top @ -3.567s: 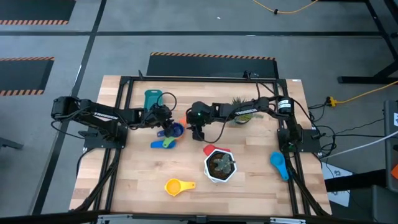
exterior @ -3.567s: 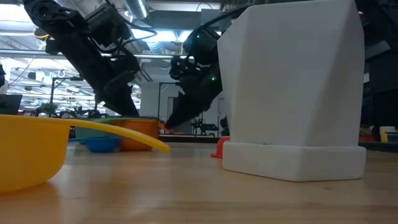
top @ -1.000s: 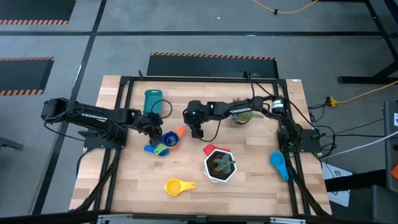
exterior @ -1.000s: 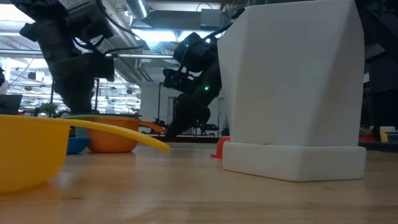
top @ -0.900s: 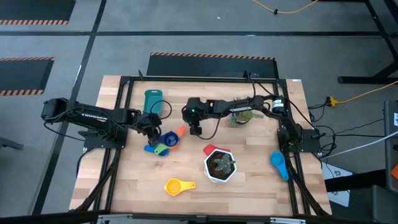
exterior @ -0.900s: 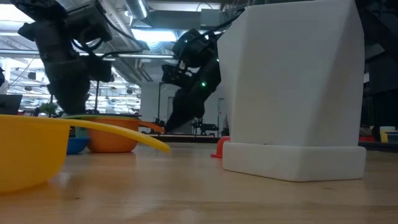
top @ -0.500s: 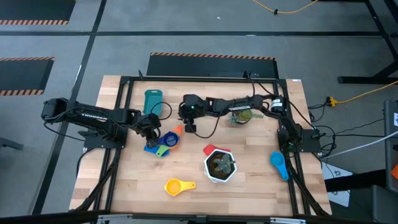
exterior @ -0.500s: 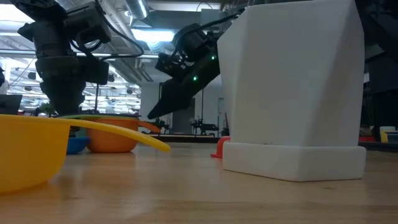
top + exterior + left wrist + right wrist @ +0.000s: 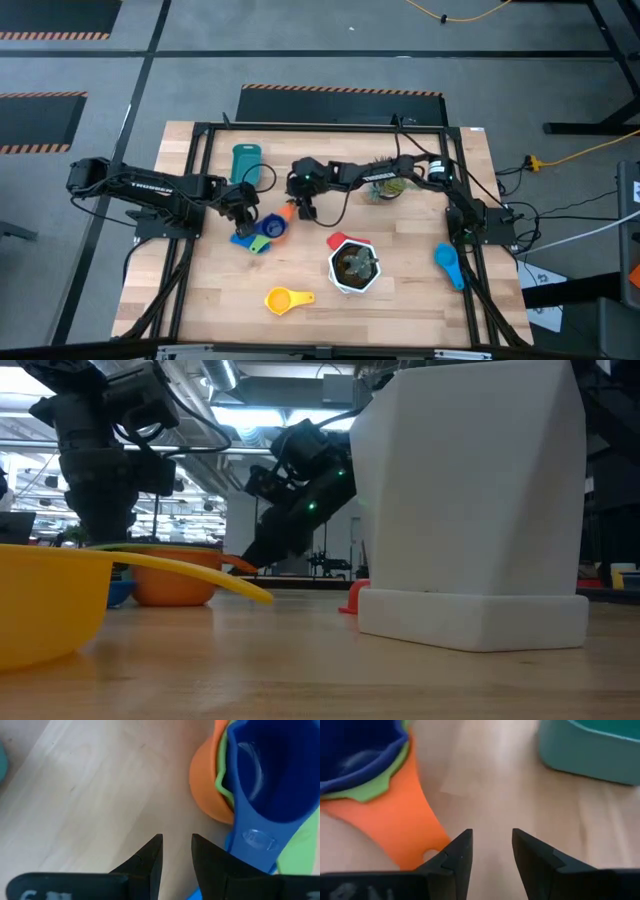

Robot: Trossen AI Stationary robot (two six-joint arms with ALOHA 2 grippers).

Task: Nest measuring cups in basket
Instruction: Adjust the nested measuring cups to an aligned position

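The blue cup (image 9: 274, 226) sits nested in the green and orange cups (image 9: 212, 790) on the table, apart from the basket (image 9: 245, 160). The left gripper (image 9: 176, 851) hangs beside the stack, fingers slightly spread and empty; the right gripper (image 9: 491, 846) hovers at the orange handle (image 9: 417, 832), fingers parted, gripping nothing

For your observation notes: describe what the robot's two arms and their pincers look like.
Both arms are dark, jointed and slim, trailing black cables. The left arm carries pale lettering along its link. The right arm shows a small green light near its wrist. Each pincer, left and right, has two dark, wedge-shaped fingers.
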